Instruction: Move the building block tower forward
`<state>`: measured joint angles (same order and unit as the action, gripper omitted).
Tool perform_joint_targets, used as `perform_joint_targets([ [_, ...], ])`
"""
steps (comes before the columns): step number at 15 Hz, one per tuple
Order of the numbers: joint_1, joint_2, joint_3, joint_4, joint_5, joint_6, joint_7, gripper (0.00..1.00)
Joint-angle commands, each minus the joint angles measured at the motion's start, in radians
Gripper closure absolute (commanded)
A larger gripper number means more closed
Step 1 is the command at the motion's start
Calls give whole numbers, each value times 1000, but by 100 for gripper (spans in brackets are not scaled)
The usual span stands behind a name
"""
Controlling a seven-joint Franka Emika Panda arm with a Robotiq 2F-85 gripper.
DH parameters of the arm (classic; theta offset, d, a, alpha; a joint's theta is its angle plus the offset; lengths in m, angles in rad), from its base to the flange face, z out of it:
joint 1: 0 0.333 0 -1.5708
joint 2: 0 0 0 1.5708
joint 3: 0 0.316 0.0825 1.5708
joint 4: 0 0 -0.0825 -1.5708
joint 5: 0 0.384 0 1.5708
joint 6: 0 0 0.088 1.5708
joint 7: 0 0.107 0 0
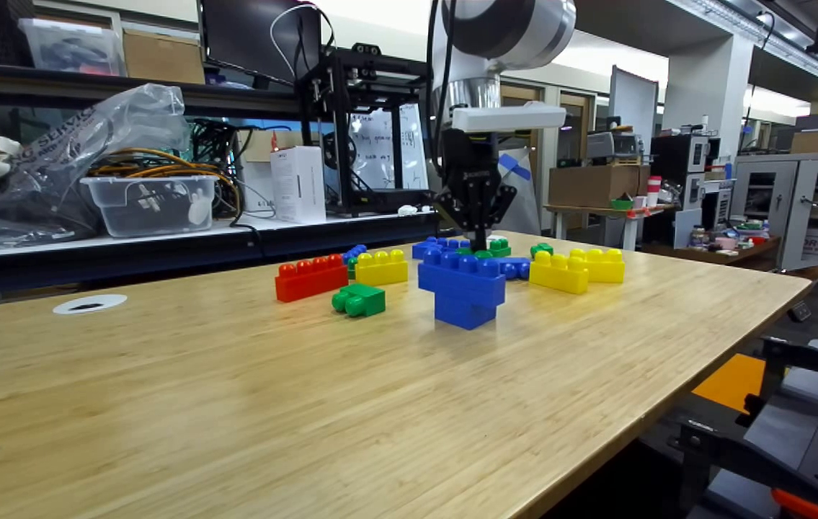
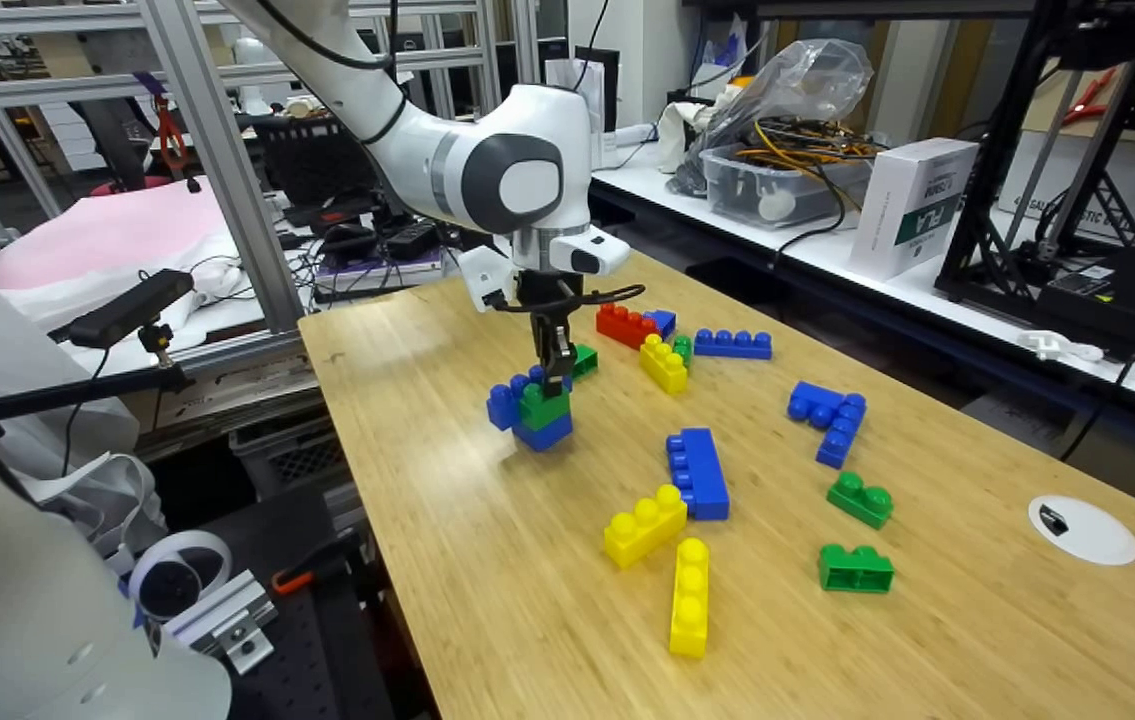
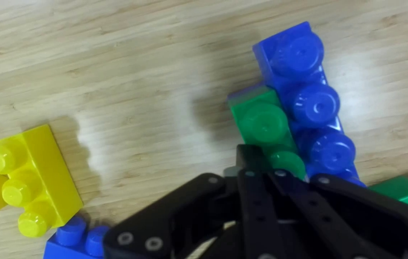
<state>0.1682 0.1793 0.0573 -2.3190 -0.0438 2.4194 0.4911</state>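
The building block tower (image 1: 463, 287) stands upright on the table, with a wide blue studded brick over a narrower blue base. It also shows in an exterior view (image 2: 544, 434) and in the wrist view (image 3: 313, 102). A green two-stud brick (image 3: 264, 122) sits on it beside the blue studs. My gripper (image 3: 252, 158) points down with its fingers together. The fingertips are at the green brick's outer side and cover part of it. In an exterior view the gripper (image 2: 555, 378) is right at the green brick; in an exterior view the gripper (image 1: 479, 241) is behind the tower. Whether it touches is unclear.
A green brick (image 1: 359, 300), a red brick (image 1: 312, 278) and a yellow brick (image 1: 381, 268) lie near the tower. Two yellow bricks (image 2: 647, 525) (image 2: 690, 598) and a blue brick (image 2: 698, 473) lie elsewhere on the table. The table edge (image 2: 382, 530) runs near the tower.
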Motion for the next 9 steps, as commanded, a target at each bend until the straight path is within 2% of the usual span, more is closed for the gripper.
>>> perform_joint_targets([
  [1, 1, -14, 7, -9, -3, -19, -13, 100],
  [9, 21, -8, 24, -3, -16, -22, -16, 100],
])
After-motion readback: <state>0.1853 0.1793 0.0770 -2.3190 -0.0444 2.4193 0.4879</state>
